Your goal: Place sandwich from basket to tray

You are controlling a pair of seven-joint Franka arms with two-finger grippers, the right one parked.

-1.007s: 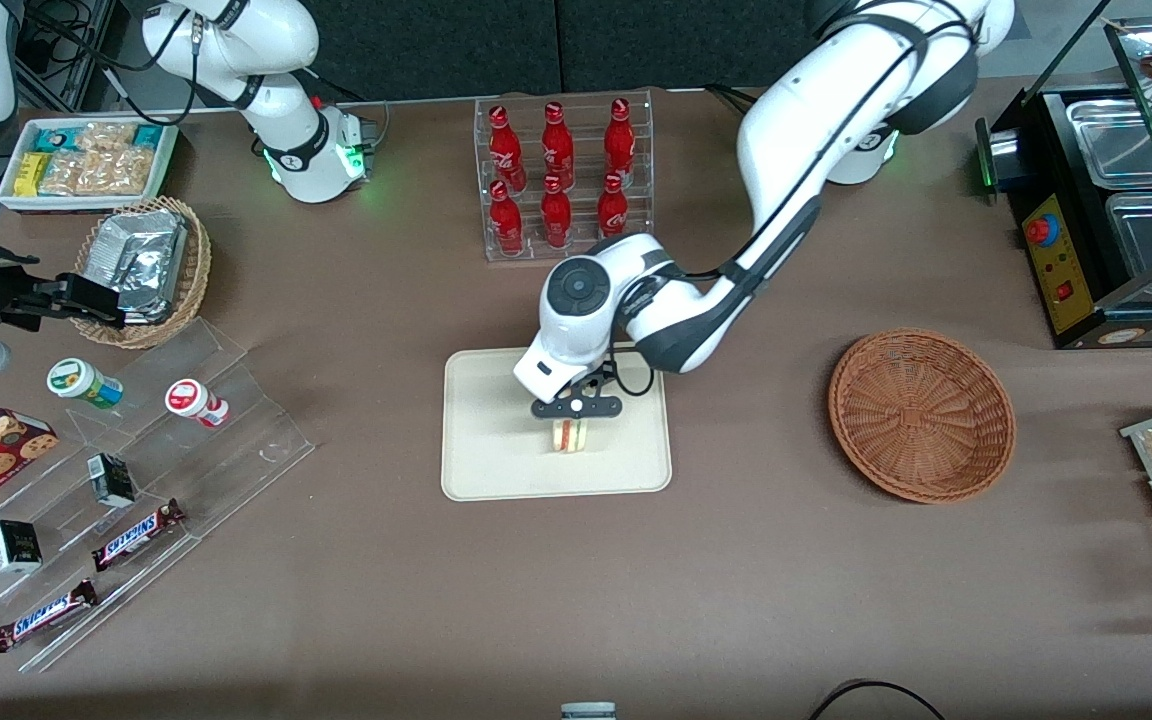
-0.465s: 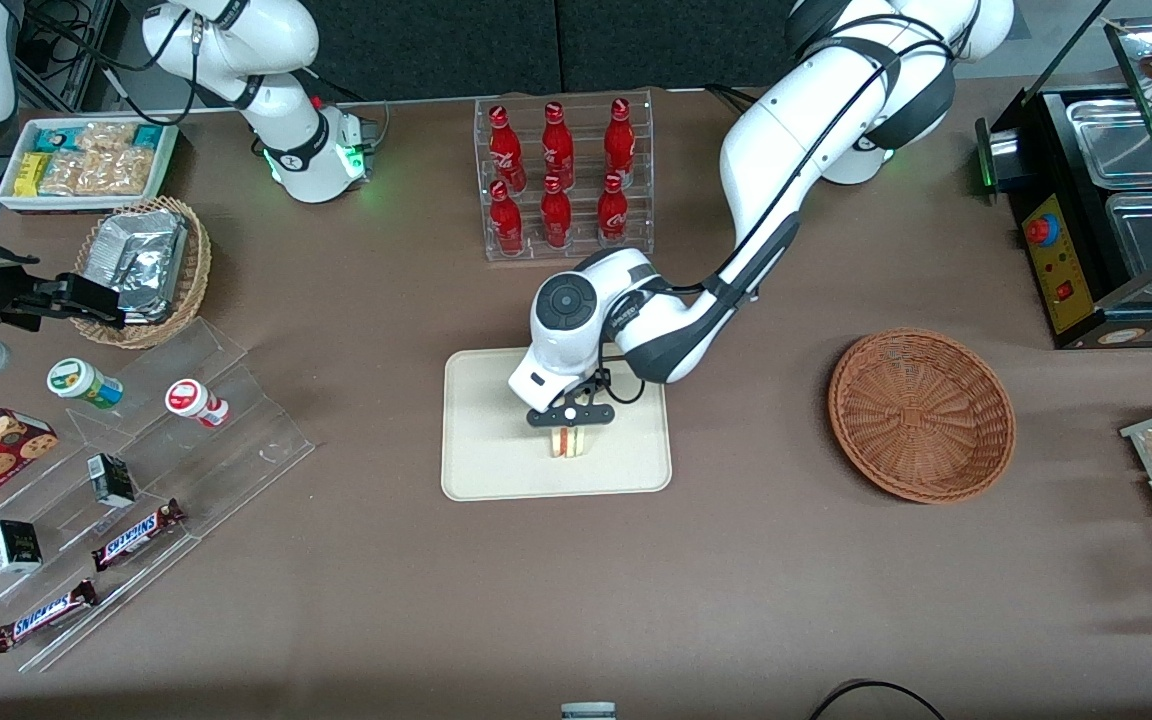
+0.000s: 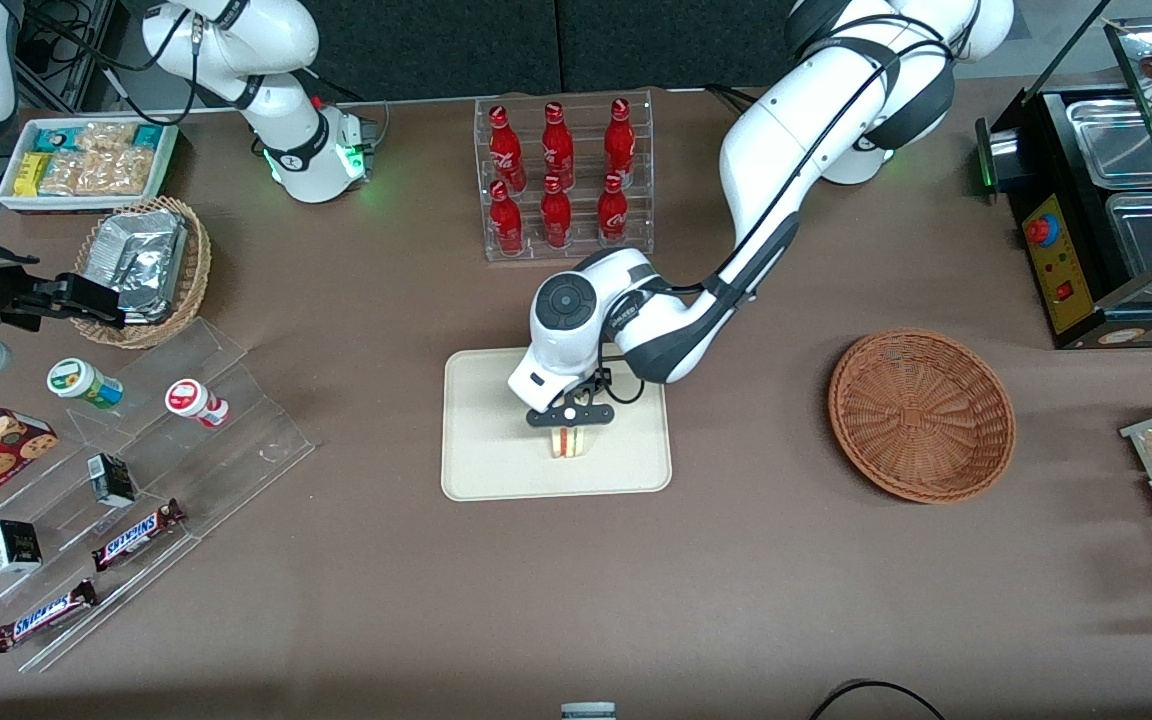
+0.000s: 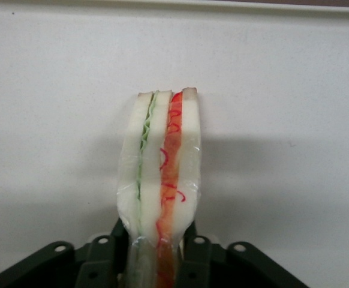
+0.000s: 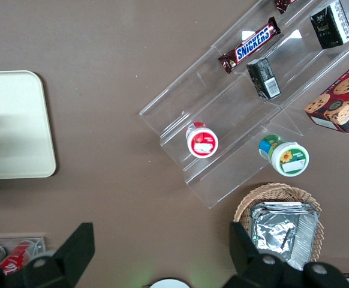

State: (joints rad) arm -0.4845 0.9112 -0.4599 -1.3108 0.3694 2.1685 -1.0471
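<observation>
The sandwich (image 3: 568, 441) is a white-bread wedge with red-orange and green filling, held on edge over the middle of the cream tray (image 3: 486, 455). My left gripper (image 3: 568, 432) is shut on it from above. In the left wrist view the black fingers (image 4: 192, 255) pinch the wrapped sandwich (image 4: 162, 162) on both sides, with the tray (image 4: 282, 90) surface close below and a shadow beside it. I cannot tell whether the sandwich touches the tray. The reddish-brown basket (image 3: 921, 415) sits empty toward the working arm's end of the table.
A clear rack of red bottles (image 3: 561, 180) stands farther from the front camera than the tray. A stepped acrylic stand (image 3: 136, 470) with snacks and a tan basket with a foil packet (image 3: 141, 265) lie toward the parked arm's end. A black warmer (image 3: 1106, 200) stands at the working arm's end.
Over the last second the gripper, holding the sandwich, shifted slightly toward the parked arm's end and lower over the tray. It has held still for the last half second.
</observation>
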